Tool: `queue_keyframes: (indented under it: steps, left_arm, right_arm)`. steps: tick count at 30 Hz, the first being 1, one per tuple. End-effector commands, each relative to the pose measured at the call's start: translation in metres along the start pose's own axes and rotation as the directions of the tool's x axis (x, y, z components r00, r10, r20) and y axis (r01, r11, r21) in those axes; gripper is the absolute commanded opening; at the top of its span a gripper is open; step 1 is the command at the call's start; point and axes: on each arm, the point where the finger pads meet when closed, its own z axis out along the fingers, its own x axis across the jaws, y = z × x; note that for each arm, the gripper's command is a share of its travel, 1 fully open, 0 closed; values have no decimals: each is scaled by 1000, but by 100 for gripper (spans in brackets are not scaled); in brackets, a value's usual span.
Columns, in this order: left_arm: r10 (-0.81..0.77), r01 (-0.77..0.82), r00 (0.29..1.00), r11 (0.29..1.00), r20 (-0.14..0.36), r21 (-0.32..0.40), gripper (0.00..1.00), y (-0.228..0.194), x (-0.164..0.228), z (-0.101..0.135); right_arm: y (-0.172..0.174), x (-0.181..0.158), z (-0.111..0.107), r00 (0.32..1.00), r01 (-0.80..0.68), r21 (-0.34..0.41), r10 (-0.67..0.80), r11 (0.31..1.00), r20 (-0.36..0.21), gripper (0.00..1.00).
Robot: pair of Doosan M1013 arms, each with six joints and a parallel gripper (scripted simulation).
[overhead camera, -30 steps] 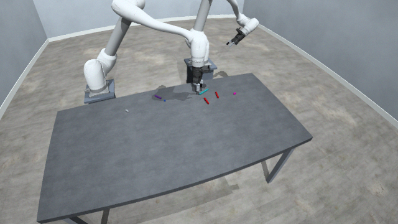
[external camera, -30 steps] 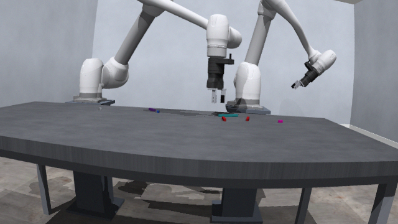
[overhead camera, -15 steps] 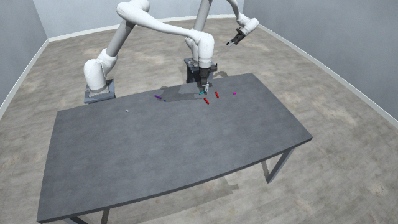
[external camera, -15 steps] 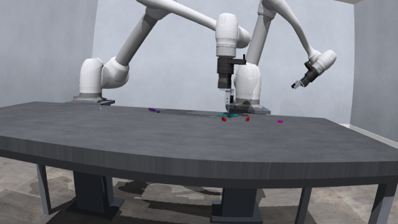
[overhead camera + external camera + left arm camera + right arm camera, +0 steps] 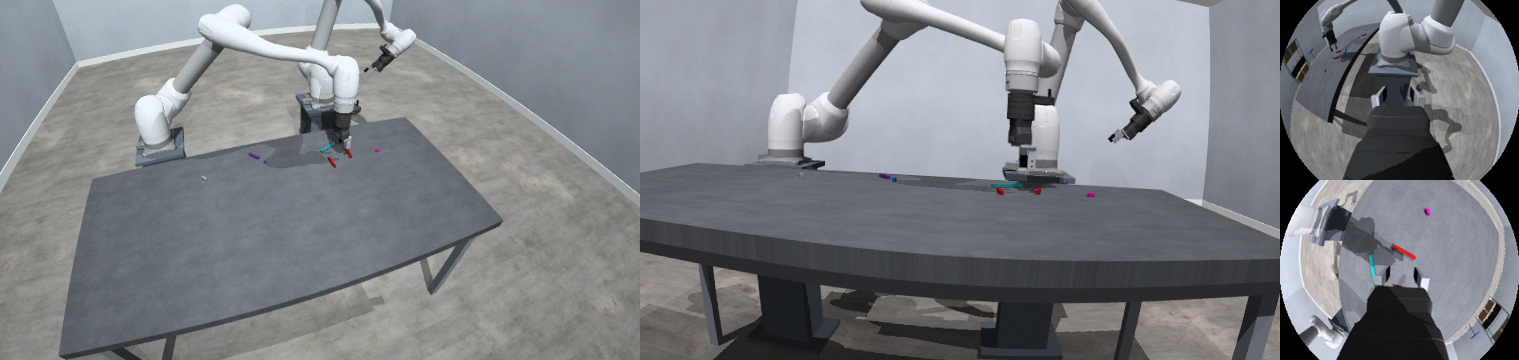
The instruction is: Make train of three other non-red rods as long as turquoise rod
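The turquoise rod [image 5: 328, 147] [image 5: 1006, 185] [image 5: 1372, 267] lies flat near the back edge. My right gripper [image 5: 346, 144] [image 5: 1028, 158] [image 5: 1402, 271] is open and empty, low above the table beside it. The purple rod [image 5: 254, 155] [image 5: 884, 176] lies left of it in the top view, with a small blue rod [image 5: 265, 161] [image 5: 894, 179] near its end. The grey rod [image 5: 204, 178] [image 5: 801, 175] lies farther left. The magenta rod [image 5: 377, 150] [image 5: 1091, 195] [image 5: 1427, 211] lies to the right. My left gripper [image 5: 370, 71] [image 5: 1114, 137] [image 5: 1398, 91] is open and empty, off the table.
One red rod [image 5: 349, 153] [image 5: 1038, 191] [image 5: 1404, 251] lies close to the right gripper. Another red rod [image 5: 332, 162] [image 5: 1000, 191] lies in front of the turquoise rod. The right arm reaches across the table's back edge, in front of the left arm's base.
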Motion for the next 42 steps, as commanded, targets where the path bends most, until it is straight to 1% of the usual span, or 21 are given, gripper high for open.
queue_keyframes:
  steps: [1, 3, 5, 8, 11, 42]
  left_arm:
    - [-2, 2, 1000, 1000, 1, -3, 100, -2, 3, 2]
    - [-2, 2, 1000, 1000, 1, -3, 100, -2, 3, 2]
    - [-2, 2, 1000, 1000, 1, -3, 100, -2, 3, 2]
    - [-2, 2, 1000, 1000, 1, -3, 100, -2, 3, 2]
    - [-2, 2, 1000, 1000, 1, -3, 100, -2, 3, 2]
    - [-2, 2, 1000, 1000, 1, -3, 100, -2, 3, 2]
  right_arm:
    - [-5, 14, 0, 986, 166, 1, -166, 986, 10, 100]
    - [-8, 19, 0, 967, 253, 1, -253, 967, 10, 100]
    - [-8, 19, 0, 967, 253, 1, -253, 967, 10, 100]
    - [-13, 30, 1, 914, 406, 3, -406, 914, 9, 100]
    - [-15, 34, 1, 883, 469, 4, -469, 883, 9, 100]
    - [-15, 34, 1, 878, 478, 3, -478, 878, 7, 100]
